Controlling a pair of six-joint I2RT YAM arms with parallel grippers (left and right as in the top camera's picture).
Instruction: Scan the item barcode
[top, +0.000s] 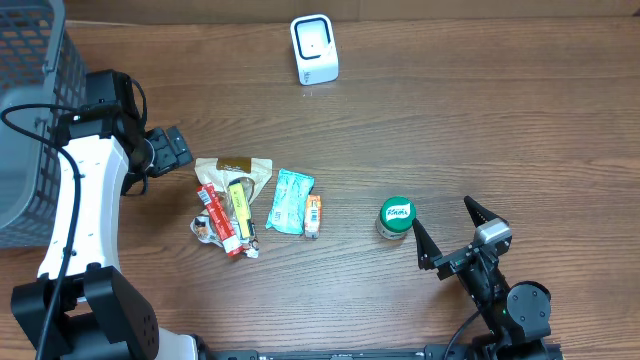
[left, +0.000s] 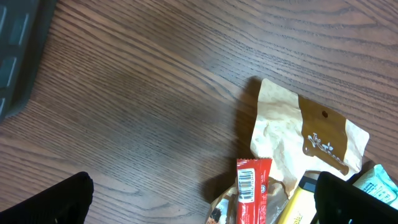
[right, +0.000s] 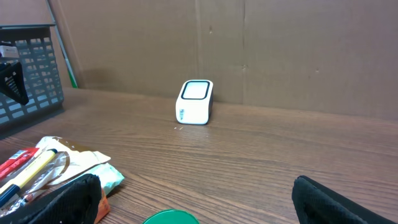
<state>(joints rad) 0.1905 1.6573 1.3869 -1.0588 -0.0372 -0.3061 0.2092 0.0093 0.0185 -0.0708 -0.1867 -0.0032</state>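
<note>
The white barcode scanner (top: 315, 48) stands at the back of the table, also in the right wrist view (right: 196, 101). A pile of items lies centre-left: a beige pouch (top: 235, 168) (left: 298, 130), a red bar (top: 222, 220) with its barcode facing up (left: 252, 190), a yellow stick (top: 240, 200), a teal packet (top: 290, 200) and a small orange packet (top: 314, 215). My left gripper (top: 185, 152) (left: 202, 208) hangs open and empty just left of the pile. My right gripper (top: 452, 232) (right: 199, 211) is open and empty beside a green-lidded jar (top: 396, 216) (right: 171, 217).
A grey mesh basket (top: 30, 120) stands at the far left edge of the table, also seen in the right wrist view (right: 31, 68). A cardboard wall (right: 280, 50) rises behind the scanner. The table top is brown wood.
</note>
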